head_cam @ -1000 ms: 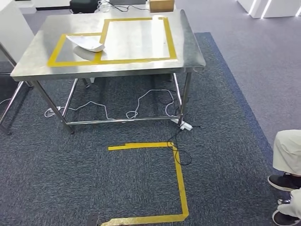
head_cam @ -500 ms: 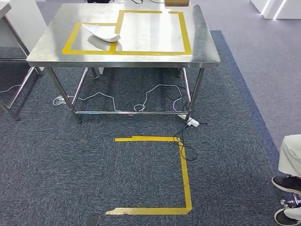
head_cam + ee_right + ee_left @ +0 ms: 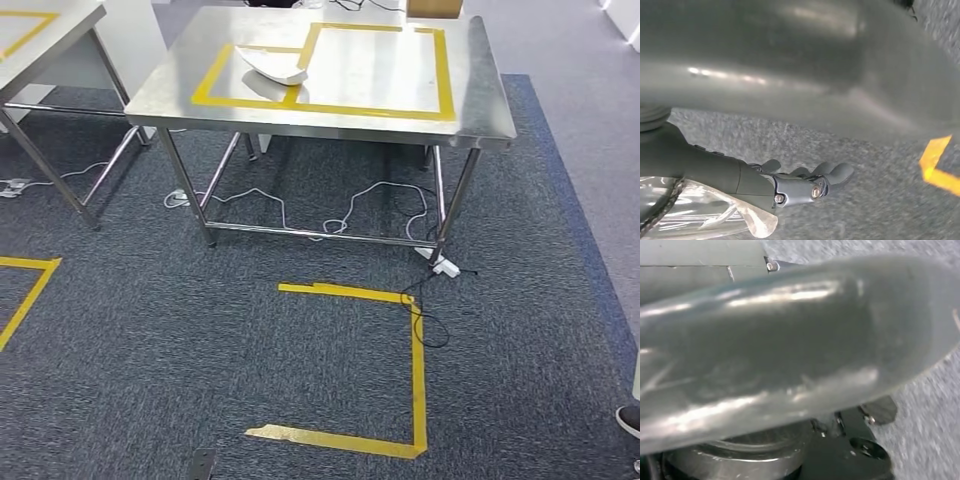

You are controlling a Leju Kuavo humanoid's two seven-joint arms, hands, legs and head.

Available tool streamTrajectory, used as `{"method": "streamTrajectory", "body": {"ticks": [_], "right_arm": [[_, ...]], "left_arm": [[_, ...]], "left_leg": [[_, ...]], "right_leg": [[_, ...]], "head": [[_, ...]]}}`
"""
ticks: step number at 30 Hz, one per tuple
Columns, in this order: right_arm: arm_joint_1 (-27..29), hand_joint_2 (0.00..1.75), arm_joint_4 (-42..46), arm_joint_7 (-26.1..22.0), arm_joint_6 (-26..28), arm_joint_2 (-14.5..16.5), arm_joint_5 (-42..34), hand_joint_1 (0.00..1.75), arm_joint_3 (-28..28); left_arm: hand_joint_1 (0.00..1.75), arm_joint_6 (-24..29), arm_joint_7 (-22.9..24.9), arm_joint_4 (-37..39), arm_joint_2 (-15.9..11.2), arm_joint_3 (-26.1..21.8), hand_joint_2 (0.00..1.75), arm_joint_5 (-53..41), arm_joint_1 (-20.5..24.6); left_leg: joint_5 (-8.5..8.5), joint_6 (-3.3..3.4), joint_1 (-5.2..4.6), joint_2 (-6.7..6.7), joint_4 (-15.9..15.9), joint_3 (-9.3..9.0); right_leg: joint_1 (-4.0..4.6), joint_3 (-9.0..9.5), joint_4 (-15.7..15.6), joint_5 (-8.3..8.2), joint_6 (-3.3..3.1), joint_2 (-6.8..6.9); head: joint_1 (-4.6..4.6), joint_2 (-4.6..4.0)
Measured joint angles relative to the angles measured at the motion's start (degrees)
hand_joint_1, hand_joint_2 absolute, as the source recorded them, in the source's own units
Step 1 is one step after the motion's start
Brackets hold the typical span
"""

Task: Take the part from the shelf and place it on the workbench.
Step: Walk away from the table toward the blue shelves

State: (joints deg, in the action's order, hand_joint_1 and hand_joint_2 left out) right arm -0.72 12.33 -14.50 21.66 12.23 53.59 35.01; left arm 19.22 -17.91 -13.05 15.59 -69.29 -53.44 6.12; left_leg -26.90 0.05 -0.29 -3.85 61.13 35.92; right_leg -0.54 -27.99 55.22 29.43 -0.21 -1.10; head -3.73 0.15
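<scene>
1. A white part (image 3: 272, 65) lies on the table (image 3: 483, 100), across its yellow tape.
2. The right hand (image 3: 806, 182) hangs released and empty over the carpet; I cannot tell the left hand's state.
3. Heading for the shelf, it should step clear of the floor cable (image 3: 423, 320).

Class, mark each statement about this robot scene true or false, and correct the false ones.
1. A white part lies on the steel workbench. True: the white part rests on the workbench, across the yellow tape outline.
2. The carpet under the workbench is bright red. False: the carpet is dark grey-blue.
3. White cables run on the floor beneath the workbench. True: cables trail there towards a power strip.
4. Yellow tape marks the carpet in front of the workbench. True: floor tape forms a partial square.
5. A cardboard box sits in the middle of the floor tape square. False: only carpet shows inside it.
</scene>
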Motion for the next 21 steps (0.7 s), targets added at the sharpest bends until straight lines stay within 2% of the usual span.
{"method": "streamTrajectory", "body": {"ticks": [2, 3, 4, 5, 6, 7, 9, 10, 11, 12, 13, 15, 17, 18, 19, 20, 21], "right_arm": [[0.3, 0.00, -0.1, 0.0, -0.1, 0.0, 0.5, 0.00, -0.5], [0.4, 0.00, -0.2, 0.0, -0.2, 0.0, 0.7, 0.00, -0.7], [0.6, 0.00, -0.2, 0.1, -0.3, -0.1, 1.0, 0.00, -0.9], [0.6, 0.00, -0.2, 0.2, -0.5, -0.1, 1.3, 0.00, -1.1], [0.7, 0.00, -0.2, 0.3, -0.8, -0.1, 1.6, 0.00, -1.3], [0.6, 0.00, -0.2, 0.6, -1.0, -0.2, 1.8, 0.00, -1.5], [0.7, 0.00, -0.3, 0.9, -1.3, -0.2, 1.8, 0.00, -1.8], [0.7, 0.00, -0.3, 1.0, -1.4, -0.2, 1.8, 0.00, -1.8], [0.6, 0.00, -0.3, 1.0, -1.4, -0.3, 1.8, 0.00, -1.8], [0.5, 0.00, -0.3, 1.0, -1.4, -0.3, 1.9, 0.00, -1.9], [0.5, 0.00, -0.3, 1.0, -1.5, -0.4, 1.9, 0.00, -2.0], [0.3, 0.00, -0.3, 1.1, -1.6, -0.5, 2.1, 0.00, -2.2], [0.4, 0.00, -0.4, 1.6, -1.9, -0.5, 2.2, 0.00, -2.3], [0.5, 0.00, -0.5, 1.9, -2.1, -0.6, 2.2, 0.00, -2.3], [0.5, 0.00, -0.5, 2.3, -2.2, -0.6, 2.3, 0.00, -2.3], [0.6, 0.00, -0.5, 2.6, -2.3, -0.7, 2.3, 0.00, -2.3], [0.6, 0.00, -0.5, 2.8, -2.3, -0.7, 2.3, 0.00, -2.3]], "left_arm": [[0.00, 0.0, 0.1, 0.0, 0.0, 0.0, 0.00, -0.2, 0.0], [0.00, 0.1, 0.2, 0.0, 0.0, 0.0, 0.00, -0.3, 0.0], [0.00, 0.1, 0.5, 0.0, 0.0, 0.0, 0.00, -0.5, 0.0], [0.00, 0.2, 0.7, 0.0, 0.0, 0.1, 0.00, -0.6, -0.1], [0.00, 0.4, 1.0, 0.0, 0.0, 0.1, 0.00, -0.7, -0.1], [0.00, 0.5, 1.1, 0.0, 0.0, 0.1, 0.00, -0.7, -0.2], [0.00, 0.7, 1.2, 0.0, 0.0, 0.2, 0.00, -0.9, -0.1], [0.00, 0.7, 1.2, 0.0, 0.0, 0.2, 0.00, -1.0, -0.1], [0.00, 0.7, 1.2, 0.0, 0.0, 0.2, 0.00, -1.0, -0.1], [0.00, 0.7, 1.3, 0.0, 0.0, 0.3, 0.00, -1.1, -0.2], [0.00, 0.7, 1.2, 0.0, 0.0, 0.3, 0.00, -1.1, -0.2], [0.00, 0.7, 1.1, 0.0, 0.1, 0.4, 0.00, -1.1, -0.2], [0.00, 0.6, 0.9, 0.0, 0.1, 0.6, 0.00, -1.2, -0.1], [0.00, 0.5, 0.8, 0.0, 0.1, 0.7, 0.00, -1.3, 0.0], [0.00, 0.4, 0.8, 0.0, 0.1, 0.8, 0.00, -1.4, 0.0], [0.00, 0.2, 0.7, 0.0, 0.1, 0.9, 0.00, -1.4, -0.1], [0.00, 0.1, 0.7, 0.0, 0.1, 1.0, 0.00, -1.4, -0.1]], "left_leg": [[-4.59, -0.63, 0.27, 2.32, 7.3, 2.81], [-6.24, -0.94, 0.46, 2.90, 10.7, 3.94], [-6.82, -1.16, 0.64, 3.21, 12.6, 4.26], [-6.28, -1.29, 0.78, 3.49, 12.2, 3.54], [-4.84, -1.32, 0.88, 3.91, 9.6, 1.76], [-3.06, -1.23, 0.90, 4.89, 5.6, -0.69], [-1.07, -0.61, 0.49, 7.64, -1.4, -4.48], [-0.88, -0.21, 0.28, 8.49, -3.0, -5.15], [-1.05, 0.20, 0.07, 8.59, -3.4, -5.06], [-0.91, 0.62, 0.09, 7.88, -3.4, -4.80], [-0.74, 1.00, 0.15, 7.27, -3.5, -4.66], [-0.28, 1.82, 0.37, 5.97, -3.7, -4.40], [0.08, 2.36, 0.44, 4.57, -3.7, -3.95], [0.21, 2.52, 0.39, 3.81, -3.7, -3.72], [0.33, 2.57, 0.34, 2.97, -3.7, -3.56], [0.43, 2.55, 0.30, 2.10, -3.7, -3.49], [0.54, 2.48, 0.28, 1.21, -3.7, -3.47]], "right_leg": [[0.02, -0.27, 0.1, -0.26, -0.19, 1.62], [0.04, -0.39, 0.1, -0.31, -0.17, 2.52], [0.05, -0.52, 0.2, -0.32, -0.15, 3.39], [0.05, -0.60, 0.3, -0.31, -0.11, 4.21], [0.04, -0.60, 0.3, -0.28, -0.05, 4.96], [0.06, -0.53, 0.4, -0.20, 0.08, 5.64], [0.37, -0.46, 0.7, 0.05, 0.62, 6.82], [0.53, -0.45, 0.8, 0.15, 0.94, 7.35], [0.66, -0.45, 0.8, 0.19, 1.23, 7.89], [0.64, -0.38, 0.8, 0.22, 1.50, 8.48], [0.55, -0.45, 1.0, 0.48, 1.87, 8.34], [0.30, -1.66, 3.6, 2.59, 2.51, 5.57], [0.14, -5.09, 10.9, 6.64, 2.79, 2.14], [0.12, -6.98, 14.9, 8.31, 2.79, 1.53], [0.12, -8.28, 17.6, 8.99, 2.75, 1.30], [0.12, -8.56, 18.0, 8.41, 2.65, 1.19], [0.11, -7.70, 16.1, 6.71, 2.52, 0.98]], "head": [[-0.39, 0.00], [-0.41, 0.00], [-0.41, 0.00], [-0.42, 0.00], [-0.43, 0.00], [-0.44, 0.00], [-0.41, 0.00], [-0.36, 0.00], [-0.31, 0.00], [-0.28, 0.00], [-0.26, 0.00], [-0.13, 0.00], [0.03, 0.00], [0.03, 0.00], [0.03, 0.00], [0.04, 0.00], [0.02, 0.00]]}}
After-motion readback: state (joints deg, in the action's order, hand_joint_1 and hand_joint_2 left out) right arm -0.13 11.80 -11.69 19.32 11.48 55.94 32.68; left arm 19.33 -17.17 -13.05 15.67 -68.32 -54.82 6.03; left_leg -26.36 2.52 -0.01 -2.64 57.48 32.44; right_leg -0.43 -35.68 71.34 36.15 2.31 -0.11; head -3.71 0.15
